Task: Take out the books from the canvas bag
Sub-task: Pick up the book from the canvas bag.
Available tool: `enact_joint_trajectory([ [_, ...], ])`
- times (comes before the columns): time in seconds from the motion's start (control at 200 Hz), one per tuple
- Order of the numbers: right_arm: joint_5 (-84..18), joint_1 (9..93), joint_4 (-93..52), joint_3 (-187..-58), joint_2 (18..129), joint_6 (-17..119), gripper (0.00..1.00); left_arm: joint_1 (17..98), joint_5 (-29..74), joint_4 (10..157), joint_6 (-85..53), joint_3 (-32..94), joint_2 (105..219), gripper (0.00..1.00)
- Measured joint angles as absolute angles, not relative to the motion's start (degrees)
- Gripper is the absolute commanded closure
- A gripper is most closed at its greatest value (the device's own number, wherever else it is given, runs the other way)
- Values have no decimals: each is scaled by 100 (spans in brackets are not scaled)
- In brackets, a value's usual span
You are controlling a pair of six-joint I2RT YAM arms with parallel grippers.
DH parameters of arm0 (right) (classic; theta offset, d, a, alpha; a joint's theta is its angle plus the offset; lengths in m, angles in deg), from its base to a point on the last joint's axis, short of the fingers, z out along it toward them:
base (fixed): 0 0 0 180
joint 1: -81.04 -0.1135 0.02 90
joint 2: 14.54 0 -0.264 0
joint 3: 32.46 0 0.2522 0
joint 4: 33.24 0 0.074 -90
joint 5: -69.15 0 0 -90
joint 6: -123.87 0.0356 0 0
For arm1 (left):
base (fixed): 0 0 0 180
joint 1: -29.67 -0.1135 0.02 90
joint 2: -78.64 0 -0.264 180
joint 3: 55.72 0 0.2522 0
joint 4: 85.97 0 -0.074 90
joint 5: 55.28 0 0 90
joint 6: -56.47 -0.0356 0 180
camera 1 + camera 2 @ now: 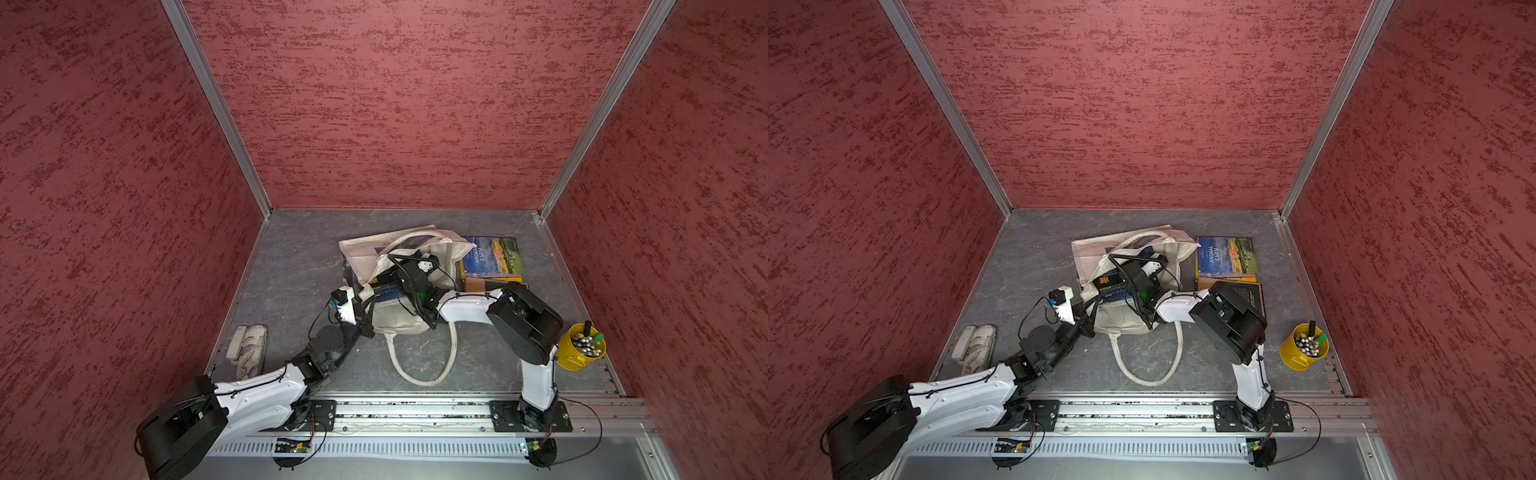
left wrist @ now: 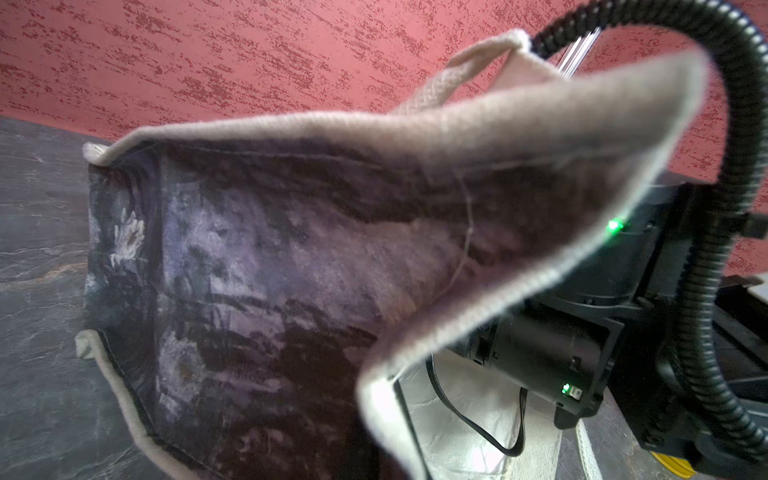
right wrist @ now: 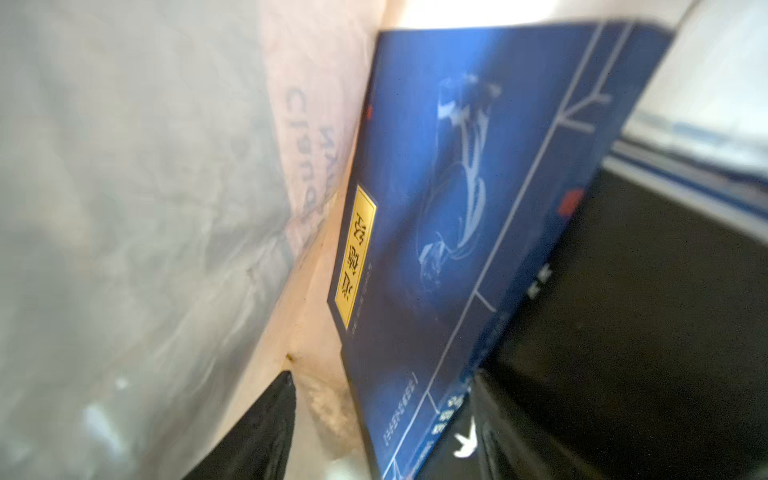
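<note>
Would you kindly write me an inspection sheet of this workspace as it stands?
Surface: dark grey, stone-patterned tabletop.
Job's things: canvas bag lying open; navy book inside; Animal Farm book and brown-black book outside, beside it.
Clutter: yellow bucket of pens; pale bundle, unclear.
Grippers: left gripper shut on the bag's rim; right gripper open inside the bag, astride the navy book.
Cables: corrugated cable looped at the right wrist.
Surroundings: red textured walls; aluminium rail.

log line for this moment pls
left tool: shut on canvas bag rim | right tool: in bag, open around navy book | out: Animal Farm book
</note>
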State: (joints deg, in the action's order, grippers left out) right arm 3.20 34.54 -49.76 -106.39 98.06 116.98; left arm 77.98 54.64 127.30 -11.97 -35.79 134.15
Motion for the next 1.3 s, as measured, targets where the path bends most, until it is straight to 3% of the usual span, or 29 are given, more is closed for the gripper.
enact_joint_trajectory([
  [0.646,-1149,3959,-5597,-11336,10494,9645,41,7790,5626,12562,-1284,-3544,13511,100],
  [1.032,-1450,4132,-5234,-11460,10483,9468,46,7790,5617,12570,-1286,-3498,13570,100],
  [1.142,-1509,4158,-5000,-11543,10450,9521,39,7790,5619,12570,-1299,-3487,13576,100],
  [1.297,-1393,4230,-4961,-10883,9900,9604,39,7798,5600,12570,-1302,-3487,13568,100],
])
